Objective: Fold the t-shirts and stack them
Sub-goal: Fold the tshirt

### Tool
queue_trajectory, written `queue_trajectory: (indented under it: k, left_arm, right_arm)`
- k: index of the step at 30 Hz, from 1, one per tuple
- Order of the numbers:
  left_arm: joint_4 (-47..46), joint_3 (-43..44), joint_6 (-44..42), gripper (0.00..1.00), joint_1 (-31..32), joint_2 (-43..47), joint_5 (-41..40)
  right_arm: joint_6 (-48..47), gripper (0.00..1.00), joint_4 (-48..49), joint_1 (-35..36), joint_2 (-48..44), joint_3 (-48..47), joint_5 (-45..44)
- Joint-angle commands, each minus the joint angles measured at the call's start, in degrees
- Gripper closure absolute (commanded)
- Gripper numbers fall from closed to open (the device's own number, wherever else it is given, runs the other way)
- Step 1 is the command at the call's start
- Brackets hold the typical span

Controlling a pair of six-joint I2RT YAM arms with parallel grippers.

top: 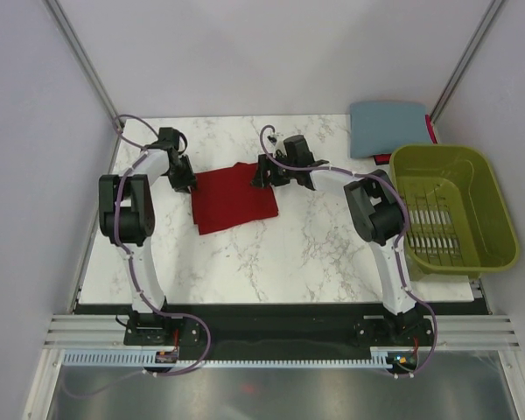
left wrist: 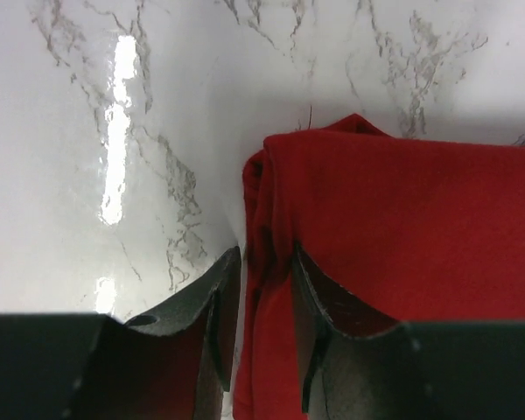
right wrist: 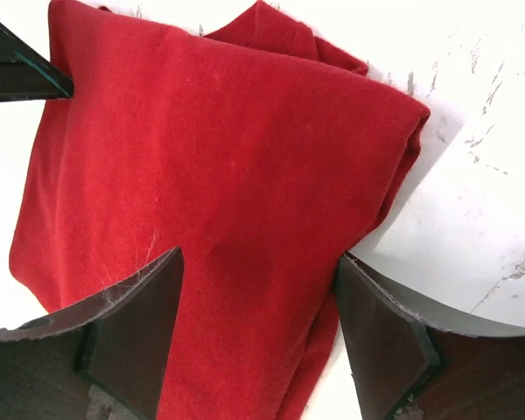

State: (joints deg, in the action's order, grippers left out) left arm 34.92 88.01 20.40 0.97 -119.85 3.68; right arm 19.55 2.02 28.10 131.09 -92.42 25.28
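Left gripper (left wrist: 266, 255) astride red t-shirt (left wrist: 402, 227) edge

No writing, label, brand name, number or sign can be read in any of the three views. Any marks that may be present are too small or too blurred to make out.

The dark red t-shirt (top: 234, 199) lies flat on the marble table (top: 315, 254), left of centre, folded into a rough, slightly skewed rectangle with bunched layers along one edge, while the slate blue-grey t-shirt (top: 387, 128) lies well apart at the far right corner, folded into a neat square.
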Motion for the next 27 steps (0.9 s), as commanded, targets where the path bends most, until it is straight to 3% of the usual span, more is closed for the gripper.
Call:
queue_trajectory:
  k: [1, 11, 15, 22, 27]
  left_arm:
    - [0.86, 1.89, -0.01, 0.63, -0.09, -4.15, -0.69]
    - [2.69, 19.91, -6.78, 0.63, -0.09, -13.74, -0.36]
    - [3.93, 24.31, -6.34, 0.62, -0.09, -10.86, 1.06]
    - [4.11, 16.25, -3.0, 0.61, 0.52, 0.13, 0.01]
    - [2.18, 7.64, -1.42, 0.61, 0.78, 1.46, 2.82]
  right_arm:
    - [-1.88, 0.24, -6.58, 0.73, 1.28, -0.47, -1.9]
    - [-3.38, 0.23, -11.78, -0.85, -7.16, 1.72, -6.46]
    - [-3.47, 0.21, -11.78, -1.03, -6.72, 0.93, -7.43]
    - [-4.17, 0.16, -11.69, -2.25, -0.41, -7.22, -7.26]
    - [-3.47, 0.15, -12.3, -4.36, 6.44, -14.0, -5.77]
